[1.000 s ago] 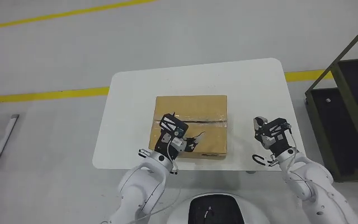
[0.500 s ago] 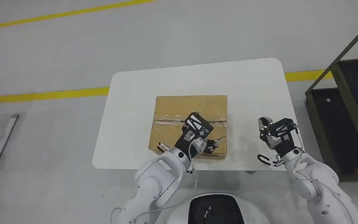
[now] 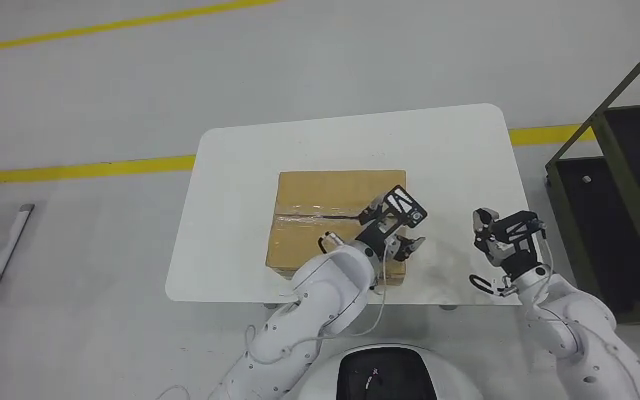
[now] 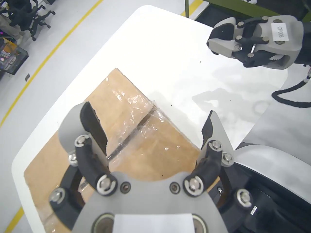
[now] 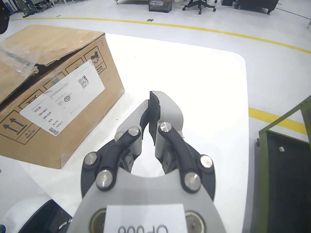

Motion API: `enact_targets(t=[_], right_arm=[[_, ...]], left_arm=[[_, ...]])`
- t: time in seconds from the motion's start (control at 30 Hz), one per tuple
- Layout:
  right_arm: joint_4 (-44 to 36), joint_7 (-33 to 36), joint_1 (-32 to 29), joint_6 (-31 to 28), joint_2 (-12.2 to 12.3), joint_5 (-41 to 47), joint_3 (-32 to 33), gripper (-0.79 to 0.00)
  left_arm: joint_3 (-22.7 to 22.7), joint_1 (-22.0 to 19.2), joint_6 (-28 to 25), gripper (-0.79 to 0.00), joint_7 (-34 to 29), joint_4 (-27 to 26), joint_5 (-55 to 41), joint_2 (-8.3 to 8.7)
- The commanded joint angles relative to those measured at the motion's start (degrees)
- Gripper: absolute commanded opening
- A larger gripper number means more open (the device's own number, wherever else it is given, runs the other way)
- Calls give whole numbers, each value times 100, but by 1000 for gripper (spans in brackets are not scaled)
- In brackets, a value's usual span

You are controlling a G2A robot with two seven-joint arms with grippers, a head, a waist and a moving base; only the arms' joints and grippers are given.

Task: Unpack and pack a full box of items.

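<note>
A brown cardboard box [image 3: 335, 200] sits in the middle of the white table [image 3: 450, 150]. Clear tape [image 4: 131, 115] runs along its centre seam, and one flap [image 5: 52, 42] stands slightly raised with a dark gap under it. My left gripper [image 3: 395, 226] hovers open over the box's right end, its fingers [image 4: 93, 122] spread wide above the taped seam, holding nothing. Over bare table right of the box, my right gripper [image 3: 484, 220] is shut and empty, its pads [image 5: 151, 109] pressed together. The left wrist view also catches the right gripper [image 4: 220, 41] beyond the box.
A green metal cart [image 3: 600, 190] stands just off the table's right edge, close to the right arm [image 5: 281, 161]. A white label [image 5: 63, 95] covers the box's side facing the right gripper. Bare table lies behind and right of the box.
The left gripper has swept from the box's near left part across its top to the right end. The right gripper has shifted slightly right, away from the box.
</note>
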Motion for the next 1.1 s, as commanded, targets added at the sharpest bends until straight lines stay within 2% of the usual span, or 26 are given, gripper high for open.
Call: enact_targets(t=[0.0, 0.2, 0.27, 0.5, 0.7, 0.83, 0.87, 1.07], right_arm=[[0, 16, 2, 16, 3, 5, 1, -785], [18, 33, 20, 62, 8, -18, -44, -785], [17, 46, 34, 74, 9, -32, -62, -785], [4, 83, 84, 115, 14, -66, -123, -785], [-19, 106, 84, 147, 20, -93, -159, -785], [-24, 106, 76, 170, 23, -97, -168, -785], [-30, 108, 73, 179, 24, -101, -175, -785], [-59, 126, 55, 208, 28, -92, -198, -785]], left_arm=[[6, -18, 53, 0, -77, 74, 23, -21], [-19, 5, 221, 0, -225, 182, -51, -77], [-37, 10, 257, -46, -253, 186, -69, -92], [-186, 78, 391, -92, -209, 187, -267, -132], [-245, 104, 336, -68, -242, 224, -212, -148], [-286, 151, 347, -145, -261, 221, -228, -161], [-301, 157, 345, -209, -259, 228, -218, -163], [-350, 192, 291, -302, -271, 223, -186, -177]])
